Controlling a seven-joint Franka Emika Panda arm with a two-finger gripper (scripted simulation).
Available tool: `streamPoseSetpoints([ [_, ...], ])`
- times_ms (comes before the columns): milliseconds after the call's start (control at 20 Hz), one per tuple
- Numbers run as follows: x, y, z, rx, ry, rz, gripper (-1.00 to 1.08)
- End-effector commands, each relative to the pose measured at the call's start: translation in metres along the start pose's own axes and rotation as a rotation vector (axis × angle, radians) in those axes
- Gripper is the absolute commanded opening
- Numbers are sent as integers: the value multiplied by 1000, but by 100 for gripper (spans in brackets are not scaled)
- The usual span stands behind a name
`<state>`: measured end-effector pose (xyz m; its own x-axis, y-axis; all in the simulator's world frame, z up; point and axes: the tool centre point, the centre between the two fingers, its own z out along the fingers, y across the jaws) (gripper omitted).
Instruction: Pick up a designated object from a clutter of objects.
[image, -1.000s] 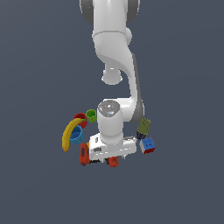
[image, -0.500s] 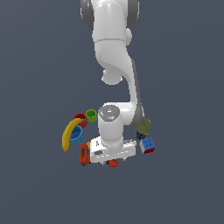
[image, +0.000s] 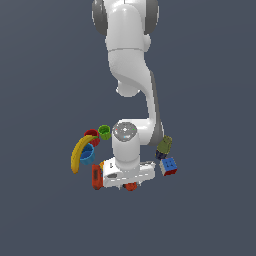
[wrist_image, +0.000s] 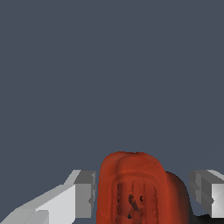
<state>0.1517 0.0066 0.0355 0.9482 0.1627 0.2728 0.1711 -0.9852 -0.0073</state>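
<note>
Quick count: one arm (image: 131, 75), one gripper (wrist_image: 142, 194), one drill (wrist_image: 135, 188), one banana (image: 79, 152), three cups, one can (image: 164, 146), one cube (image: 169, 166), plus a tiny yellow block (image: 102, 164) peeking out by the gripper body.

The drill sits right under the gripper, mostly covered by it in the exterior view, where only red-orange bits stick out at its left end and below. From the wrist view it's a rounded, ribbed red-orange lump with a darker slotted face, sitting between the two grey squared-off fingers (wrist_image: 85, 192). The jaws are apart, one finger on each side of the drill, with a thin gap on one side and a wider one on the other, so not clamped.

The banana is a long smooth yellow curve on the exterior view's left, arching around the blue cup (image: 87, 154). The red cup (image: 92, 136) and green cup (image: 104, 131) sit just beside it. The olive can is a tilted cylinder on the exterior view's right, the multicoloured cube just below it.
</note>
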Motion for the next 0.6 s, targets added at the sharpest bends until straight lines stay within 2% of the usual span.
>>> streamPoseSetpoints([
  [0,0,-2,1,2,0,-1,-100],
  [550,1,-4,-12,0,0,0,-100],
])
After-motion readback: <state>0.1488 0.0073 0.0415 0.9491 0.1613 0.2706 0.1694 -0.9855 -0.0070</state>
